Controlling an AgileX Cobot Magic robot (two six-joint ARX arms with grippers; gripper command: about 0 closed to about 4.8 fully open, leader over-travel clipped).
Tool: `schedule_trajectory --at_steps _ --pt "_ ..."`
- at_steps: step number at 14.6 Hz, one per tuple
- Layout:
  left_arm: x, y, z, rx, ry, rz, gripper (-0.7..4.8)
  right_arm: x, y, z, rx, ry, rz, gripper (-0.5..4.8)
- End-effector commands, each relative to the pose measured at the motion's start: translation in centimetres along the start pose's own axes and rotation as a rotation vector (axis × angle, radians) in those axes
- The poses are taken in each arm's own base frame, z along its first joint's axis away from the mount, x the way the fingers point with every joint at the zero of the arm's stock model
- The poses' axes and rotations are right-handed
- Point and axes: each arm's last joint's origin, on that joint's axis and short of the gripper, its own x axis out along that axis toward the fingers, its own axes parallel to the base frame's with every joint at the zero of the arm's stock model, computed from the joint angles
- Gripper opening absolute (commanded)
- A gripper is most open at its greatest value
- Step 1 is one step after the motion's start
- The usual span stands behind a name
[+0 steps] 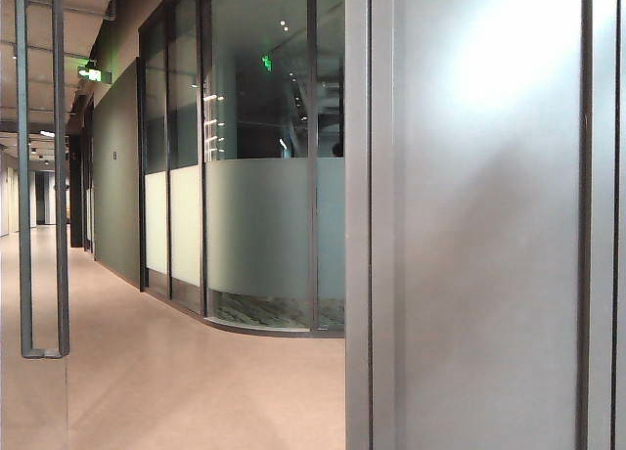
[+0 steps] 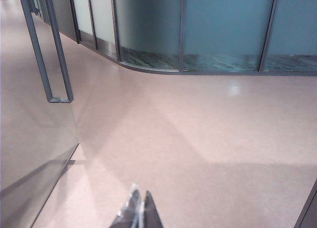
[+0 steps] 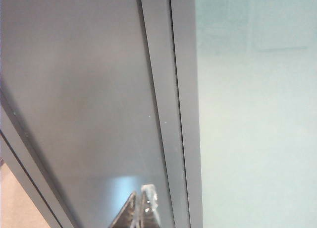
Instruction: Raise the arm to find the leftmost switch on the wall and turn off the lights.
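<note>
No switch shows in any view; it is out of view. In the left wrist view my left gripper (image 2: 141, 194) is shut with nothing in it, its tips pressed together above the beige floor (image 2: 198, 139). In the right wrist view my right gripper (image 3: 141, 192) is also shut and empty, close in front of a grey wall panel (image 3: 84, 99) beside a dark vertical frame strip (image 3: 168, 99). Neither gripper appears in the exterior view, which shows the grey wall (image 1: 489, 235) filling the right half.
A corridor runs off to the left with a curved frosted-glass partition (image 1: 259, 235) in dark frames. A glass door with a long metal handle (image 1: 44, 176), the door handle (image 2: 47, 49), stands at the left. A pale frosted pane (image 3: 257, 114) lies beside the frame strip.
</note>
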Motion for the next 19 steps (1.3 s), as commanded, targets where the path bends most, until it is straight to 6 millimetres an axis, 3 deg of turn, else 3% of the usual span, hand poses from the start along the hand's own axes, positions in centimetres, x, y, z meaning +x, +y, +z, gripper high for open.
schedule_trajectory --at_steps 1,12,13,16,17,18,19 --pt "0.0 0.0 0.3 -0.002 -0.023 -0.002 -0.02 0.0 0.0 0.2 0.000 -0.014 0.002 -0.01" --pt "0.0 0.0 0.5 -0.019 -0.043 -0.007 -0.02 0.0 0.1 0.4 0.006 -0.035 0.025 -0.01" --pt "-0.3 -0.2 2.2 -0.142 -0.210 -0.101 -0.05 -0.2 0.5 1.7 0.064 -0.163 0.130 -0.01" --pt "-2.3 -0.1 7.4 -0.235 -0.576 -0.174 -0.05 -1.7 1.2 5.9 0.106 -0.472 0.221 -0.01" --pt "-3.5 -0.1 10.0 -0.221 -0.661 -0.180 -0.05 -2.7 1.4 7.8 0.145 -0.551 0.196 -0.01" --pt "-5.4 0.1 14.4 -0.208 -0.770 -0.187 -0.05 -4.4 1.8 11.6 0.159 -0.667 0.145 -0.01" --pt "-6.2 0.2 17.2 -0.205 -0.815 -0.188 -0.05 -5.3 2.1 14.0 0.169 -0.720 0.119 -0.01"
